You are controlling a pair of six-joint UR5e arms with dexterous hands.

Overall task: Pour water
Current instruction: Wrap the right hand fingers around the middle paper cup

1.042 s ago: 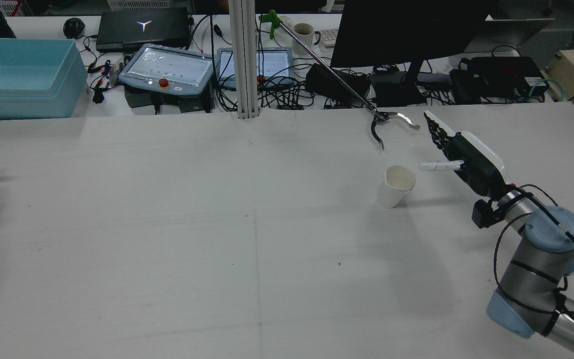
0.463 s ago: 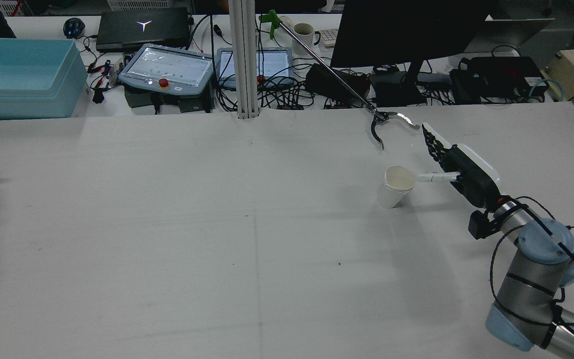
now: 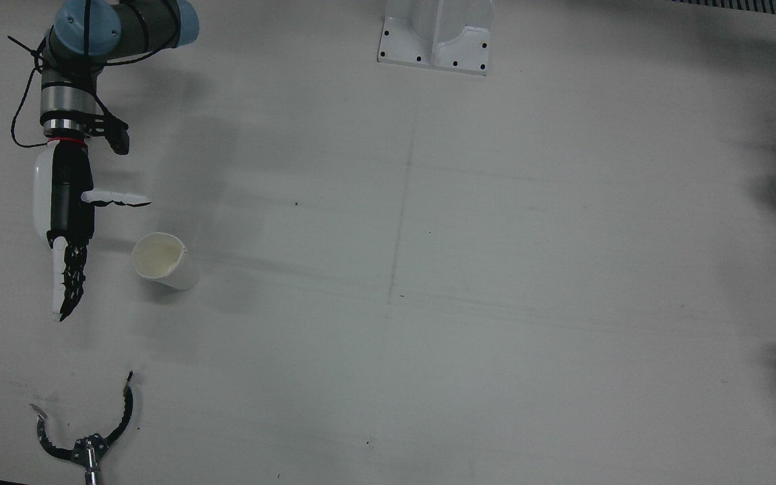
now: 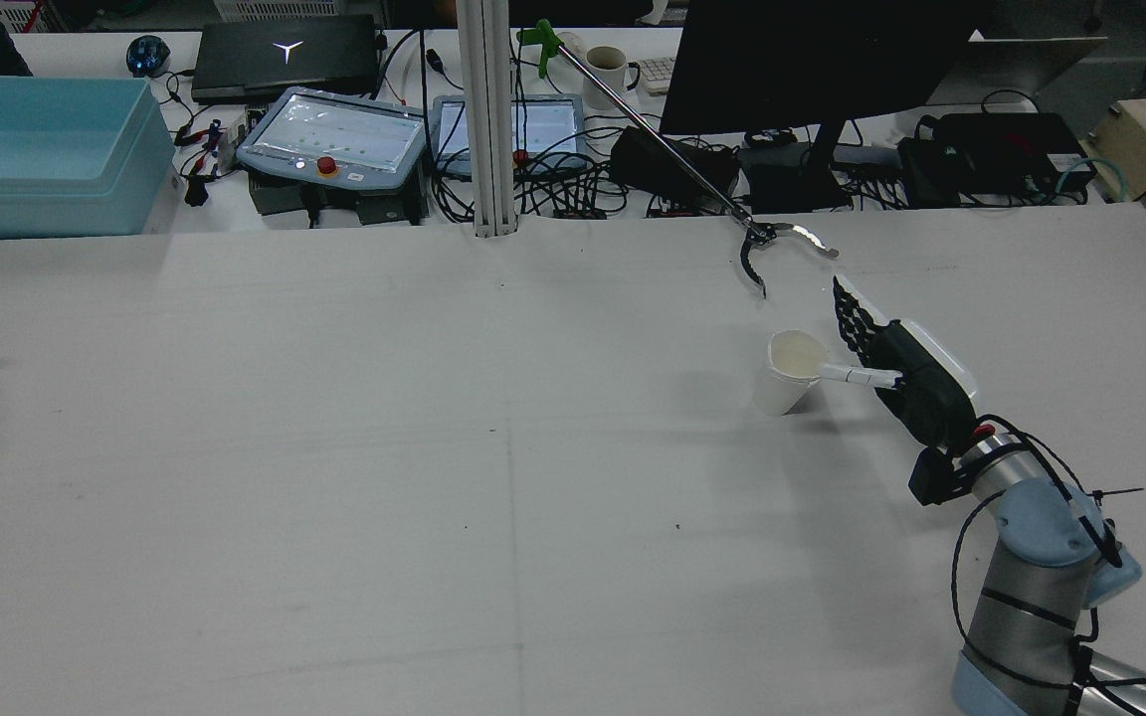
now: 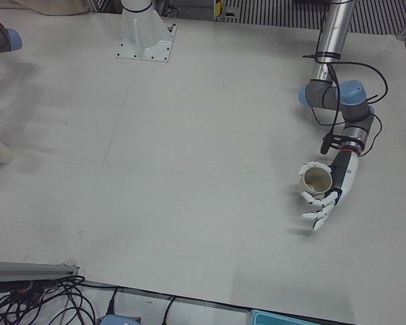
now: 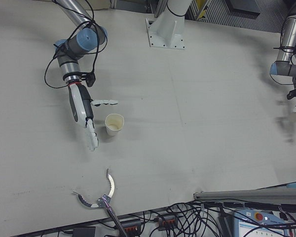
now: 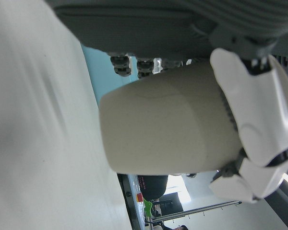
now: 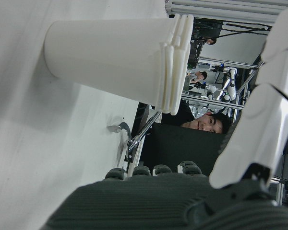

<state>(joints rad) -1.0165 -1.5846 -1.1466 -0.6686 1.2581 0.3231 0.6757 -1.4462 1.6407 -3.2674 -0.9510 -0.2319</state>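
1. Right hand [image 4: 896, 373] has moved in toward the white cup [image 4: 790, 372]; fingers spread, thumb at the rim, holding nothing.
2. Left hand [image 5: 328, 193] is wrapped round a second cup [image 5: 314, 183], near the desk [image 5: 189, 169].
3. Risk: the thumb tips the white cup before the fingers shut, or the left cup slips.

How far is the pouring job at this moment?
Done: the left hand holds one cup, fingers wrapped around it. In hand: the right hand is open beside the other cup, which stands on the table, not yet grasped. Left: grasp that cup, bring both together, and pour. Whether either cup holds water cannot be told.
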